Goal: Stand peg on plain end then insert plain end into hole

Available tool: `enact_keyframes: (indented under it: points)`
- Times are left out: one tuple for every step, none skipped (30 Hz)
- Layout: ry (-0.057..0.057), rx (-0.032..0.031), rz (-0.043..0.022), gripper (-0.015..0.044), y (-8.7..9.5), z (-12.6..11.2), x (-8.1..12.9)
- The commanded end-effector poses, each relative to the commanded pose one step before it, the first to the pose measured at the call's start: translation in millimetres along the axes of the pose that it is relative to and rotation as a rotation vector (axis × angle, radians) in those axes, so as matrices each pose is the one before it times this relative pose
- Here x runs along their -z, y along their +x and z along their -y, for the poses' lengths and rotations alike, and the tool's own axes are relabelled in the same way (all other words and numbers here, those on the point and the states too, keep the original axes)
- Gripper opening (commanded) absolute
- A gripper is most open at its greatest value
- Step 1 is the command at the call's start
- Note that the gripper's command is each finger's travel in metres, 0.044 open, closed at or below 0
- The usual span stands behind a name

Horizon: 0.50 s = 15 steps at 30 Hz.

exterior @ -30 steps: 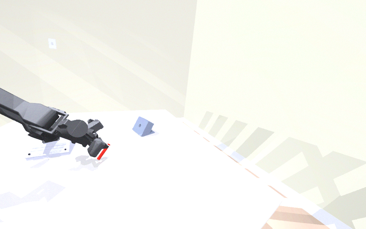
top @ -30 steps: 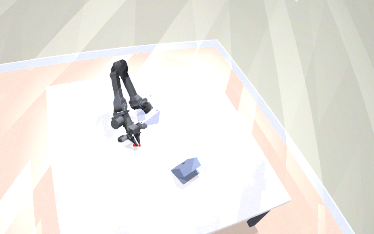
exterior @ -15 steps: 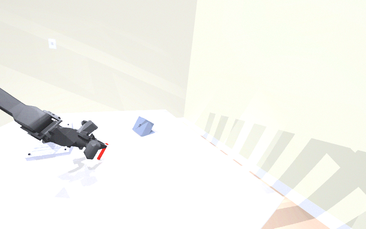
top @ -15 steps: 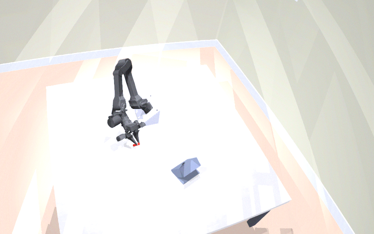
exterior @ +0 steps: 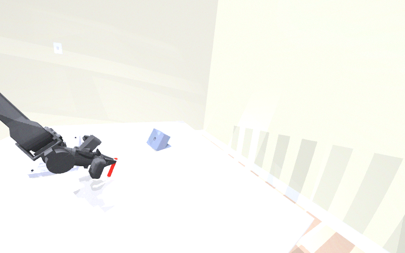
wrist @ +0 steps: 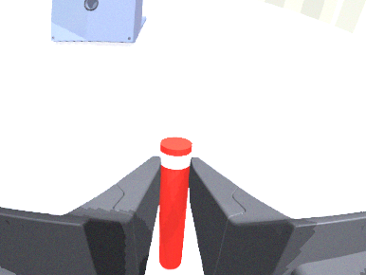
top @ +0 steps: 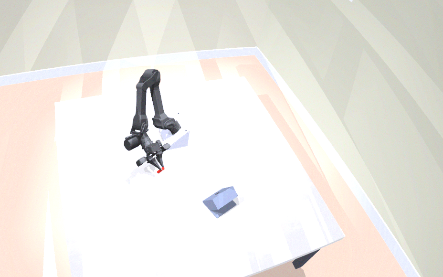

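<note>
A bright white tabletop (top: pixel 195 235) stands on a salmon-pink floor (top: pixel 26 130) edged by a pale blue border (top: pixel 326 117), with cream walls (exterior: pixel 298 59) streaked by broad bands of soft light.

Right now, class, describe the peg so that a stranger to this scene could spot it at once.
Find the white table, then the dark arm on it. At the arm's tip the tool is shut on the peg, a short red rod standing nearly upright. It is the only red thing, with a white band near its top end.
</note>
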State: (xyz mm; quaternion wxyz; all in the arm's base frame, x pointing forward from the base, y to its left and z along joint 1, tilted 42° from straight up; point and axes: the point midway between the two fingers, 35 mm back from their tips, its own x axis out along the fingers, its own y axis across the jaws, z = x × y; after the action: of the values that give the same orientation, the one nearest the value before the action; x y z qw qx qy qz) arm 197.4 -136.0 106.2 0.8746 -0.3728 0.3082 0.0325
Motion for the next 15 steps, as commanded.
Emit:
enact_keyframes:
  points:
    - [-0.0001,-0.00644,0.03987,0.0049,-2.01,-2.24,1.67]
    - [-0.0001,-0.00006,0.0086,0.0049,-0.59,-0.03,0.33]
    - [-0.0001,-0.00006,0.0086,0.0049,-0.59,-0.03,0.33]
    - [-0.0001,-0.00006,0.0086,0.0049,-0.59,-0.03,0.33]
    - [-0.0001,-0.00007,0.0086,0.0049,-0.59,-0.03,0.33]
    - [-0.0001,-0.00007,0.0086,0.0049,-0.59,-0.03,0.33]
    - [-0.0001,-0.00007,0.0086,0.0049,-0.59,-0.03,0.33]
    - [-0.0001,-0.00007,0.0086,0.0049,-0.59,-0.03,0.33]
    - [-0.0001,-0.00007,0.00861,0.0049,-0.59,-0.03,0.33]
    - [-0.0001,-0.00008,0.00861,0.0049,-0.59,-0.03,0.33]
    - [-0.0001,-0.00008,0.00861,0.0049,-0.59,-0.03,0.33]
    - [-0.0001,-0.00008,0.00861,0.0049,-0.59,-0.03,0.33]
    - [-0.0001,-0.00008,0.00861,0.0049,-0.59,-0.04,0.33]
    - [-0.0001,-0.00008,0.00861,0.0049,-0.59,-0.04,0.33]
    - [-0.0001,-0.00008,0.00861,0.0049,-0.59,-0.04,0.33]
